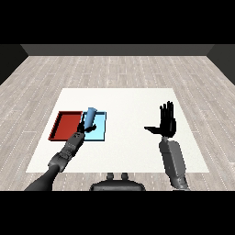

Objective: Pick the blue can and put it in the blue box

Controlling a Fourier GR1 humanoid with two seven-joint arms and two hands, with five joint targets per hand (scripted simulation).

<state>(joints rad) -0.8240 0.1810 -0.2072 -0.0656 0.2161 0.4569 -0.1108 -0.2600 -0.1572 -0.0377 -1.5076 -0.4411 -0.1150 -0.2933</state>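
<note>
Gripping the blue can (pixel 90 116), the left hand (pixel 82 129) has its fingers curled round the can's lower part and holds it tilted above the light blue tray (pixel 99 133). That tray lies near the surface's (pixel 133 101) left edge, touching the red tray (pixel 67 125), which sits on the side closer to that edge. Toward the right edge, the right hand (pixel 168 123) is raised with fingers straight and thumb spread, grasping nothing.
</note>
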